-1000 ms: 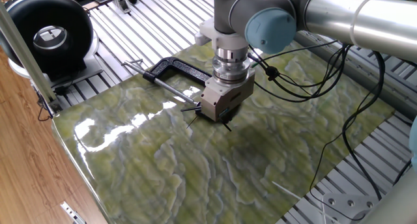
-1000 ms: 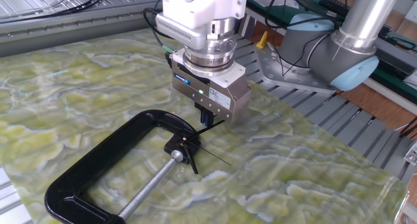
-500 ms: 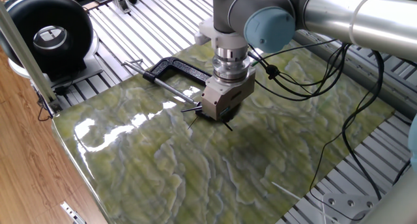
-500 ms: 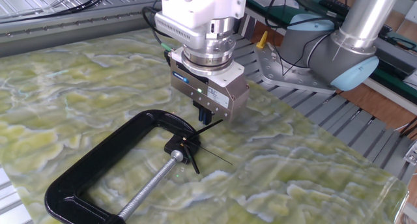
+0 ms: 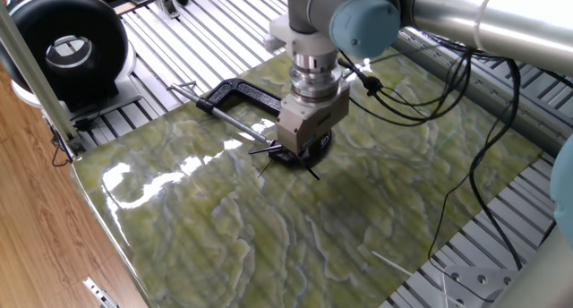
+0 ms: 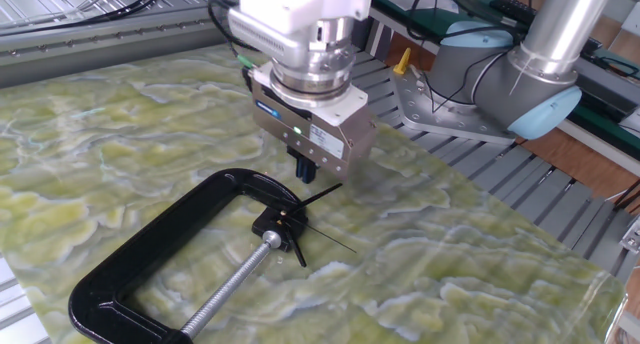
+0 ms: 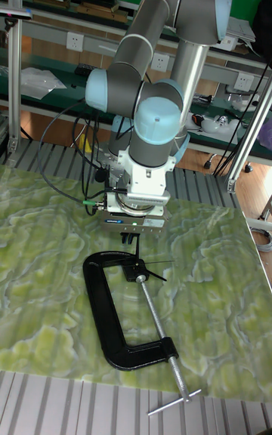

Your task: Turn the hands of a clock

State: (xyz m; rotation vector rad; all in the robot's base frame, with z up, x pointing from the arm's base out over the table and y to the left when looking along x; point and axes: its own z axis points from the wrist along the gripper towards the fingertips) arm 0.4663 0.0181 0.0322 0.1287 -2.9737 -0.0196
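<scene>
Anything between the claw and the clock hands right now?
Nothing visible. The claw hangs just above the hands, which fan out from the hub held in the C-clamp. The clamp's frame and screw lie mostly to one side, with the frame's end just under the claw. I cannot tell whether the claw touches a hand.

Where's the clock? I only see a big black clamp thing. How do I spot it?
Find the big black C-clamp lying on the green marbled table. Follow its silver screw rod to its tip, just below the gripper. The clock is the tiny black hub there; unlike the thick rod, its hands are thin black needles fanning outward.
</scene>
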